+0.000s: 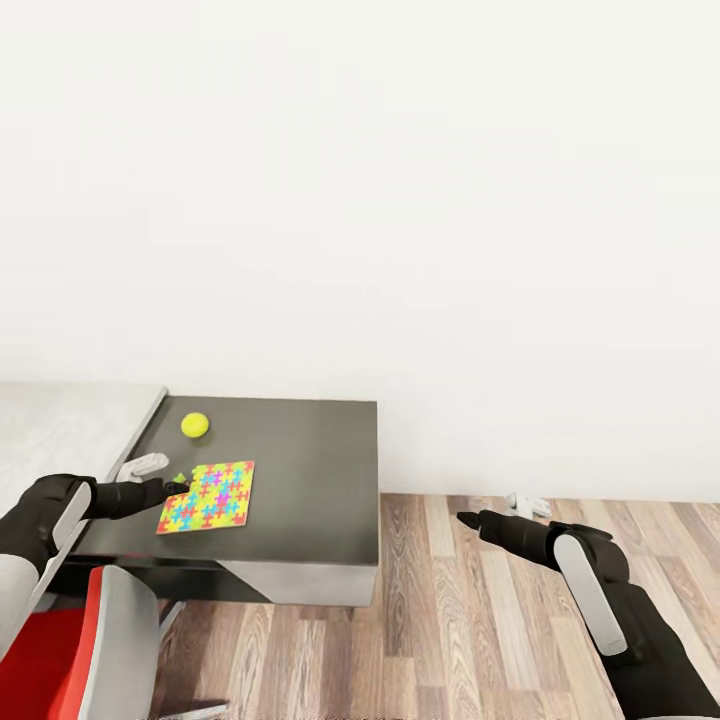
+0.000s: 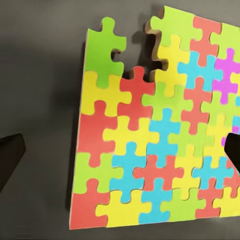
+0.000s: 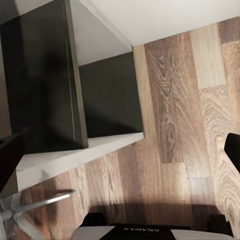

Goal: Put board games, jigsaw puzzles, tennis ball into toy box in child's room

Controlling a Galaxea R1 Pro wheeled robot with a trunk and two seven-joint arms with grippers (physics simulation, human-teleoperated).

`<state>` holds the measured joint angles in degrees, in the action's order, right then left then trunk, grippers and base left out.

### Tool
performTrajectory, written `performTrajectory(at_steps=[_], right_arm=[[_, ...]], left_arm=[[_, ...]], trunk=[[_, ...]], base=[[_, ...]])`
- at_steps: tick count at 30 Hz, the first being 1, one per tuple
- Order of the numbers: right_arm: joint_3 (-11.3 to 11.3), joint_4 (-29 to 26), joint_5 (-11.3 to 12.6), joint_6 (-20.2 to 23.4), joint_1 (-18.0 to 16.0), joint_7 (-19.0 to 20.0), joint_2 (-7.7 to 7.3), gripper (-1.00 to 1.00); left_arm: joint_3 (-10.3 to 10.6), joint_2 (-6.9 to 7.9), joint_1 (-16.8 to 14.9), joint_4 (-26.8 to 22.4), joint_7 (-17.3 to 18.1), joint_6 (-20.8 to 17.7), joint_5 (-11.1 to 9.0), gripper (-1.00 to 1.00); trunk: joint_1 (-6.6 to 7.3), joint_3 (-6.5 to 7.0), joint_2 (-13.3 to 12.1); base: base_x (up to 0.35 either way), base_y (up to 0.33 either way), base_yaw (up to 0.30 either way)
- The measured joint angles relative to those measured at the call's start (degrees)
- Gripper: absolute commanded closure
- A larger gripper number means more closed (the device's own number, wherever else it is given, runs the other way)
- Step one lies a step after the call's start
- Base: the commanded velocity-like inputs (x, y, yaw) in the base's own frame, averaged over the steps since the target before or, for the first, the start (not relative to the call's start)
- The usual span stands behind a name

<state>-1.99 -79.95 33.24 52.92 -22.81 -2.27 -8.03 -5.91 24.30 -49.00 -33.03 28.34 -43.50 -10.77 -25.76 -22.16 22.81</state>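
A jigsaw puzzle (image 1: 207, 496) of bright interlocking pieces lies flat on the dark grey end section of the table (image 1: 310, 470). Its far edge has a gap where a piece is missing. The tennis ball (image 1: 194, 425) rests behind it, closer to the wall. My left gripper (image 1: 176, 487) hangs open at the puzzle's left edge. In the left wrist view the puzzle (image 2: 150, 140) lies under the gripper (image 2: 120, 152), one finger over the bare tabletop, the other over the sheet. My right gripper (image 1: 467, 519) is open over the wooden floor, right of the table.
The table's pale grey top (image 1: 70, 420) runs off to the left. A red and grey chair (image 1: 90, 640) stands below my left arm, with its metal base (image 3: 35, 202) in the right wrist view. A small white part of my right gripper shows over the floor by the wall.
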Motion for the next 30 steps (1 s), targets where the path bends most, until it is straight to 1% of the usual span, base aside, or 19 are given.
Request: performTrajectory(at_steps=[8, 21, 26, 30], right_arm=[[0.00, -0.06, -0.01, 0.00, 0.00, -0.03, 0.26, -1.00], [0.00, -0.06, -0.07, 0.00, 0.00, -0.04, 0.29, -1.00], [0.00, -0.11, -0.09, 0.00, 0.00, -0.04, 0.28, -1.00], [-0.01, -0.15, -0.11, 0.01, 0.00, -0.04, 0.30, -1.00]], left_arm=[[0.02, -0.05, 0.00, 0.01, -2.05, 0.18, -0.05, -1.00], [0.01, -0.07, 0.00, 0.01, -2.43, 0.29, -0.08, -1.00], [0.01, -0.10, 0.00, 0.00, -2.46, 0.34, -0.08, -1.00], [0.03, -0.11, 0.00, 0.02, -2.48, 0.38, -0.11, -1.00]], trunk=[[0.00, -0.76, 0.00], [0.00, -1.98, 0.00], [0.00, -2.18, 0.01], [0.00, -2.22, 0.01]], base=[[0.000, 0.000, 0.000], [0.000, 0.000, 0.000], [0.000, -0.022, 0.000], [0.000, -0.120, 0.000]])
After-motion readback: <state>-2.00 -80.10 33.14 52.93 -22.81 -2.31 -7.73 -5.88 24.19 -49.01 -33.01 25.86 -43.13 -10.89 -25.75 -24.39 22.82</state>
